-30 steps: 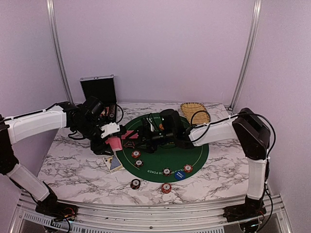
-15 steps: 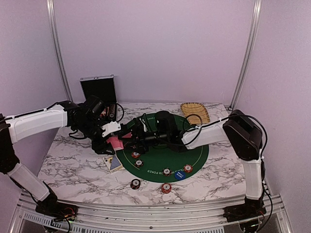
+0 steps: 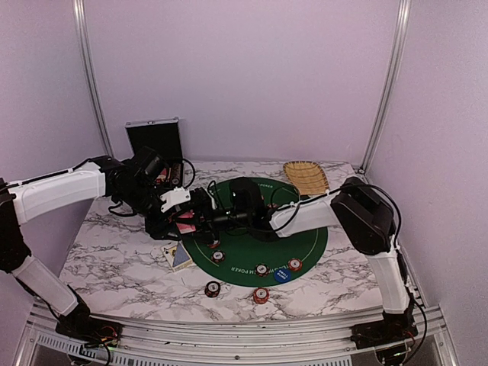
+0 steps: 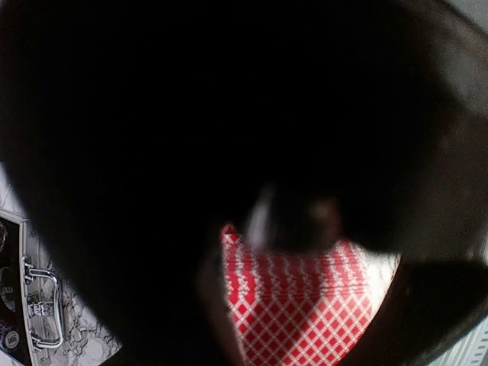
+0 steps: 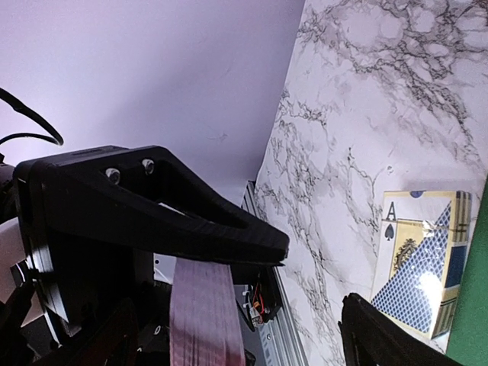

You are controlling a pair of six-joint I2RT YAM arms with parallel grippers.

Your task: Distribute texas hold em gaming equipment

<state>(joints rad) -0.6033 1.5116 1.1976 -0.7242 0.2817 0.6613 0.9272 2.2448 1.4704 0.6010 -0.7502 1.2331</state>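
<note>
One bunch of red cards (image 4: 305,305) above the table (image 3: 114,252).
Left end effector (image 3: 179,213) grips them; right end effector (image 5: 316,278) is open.

The right gripper (image 3: 201,216) slides farther left across the green mat (image 3: 305,238), now right up against the red-backed playing cards (image 3: 185,226), its elbow (image 3: 364,215) swings leftward.

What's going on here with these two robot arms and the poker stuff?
The left gripper is clamped on a stack of red-backed cards at the left edge of the green mat. The right gripper is stretched across the mat, jaws open, right beside those cards but not gripping them. Several poker chips lie on the mat, and two more sit on the marble table in front of it.
</note>
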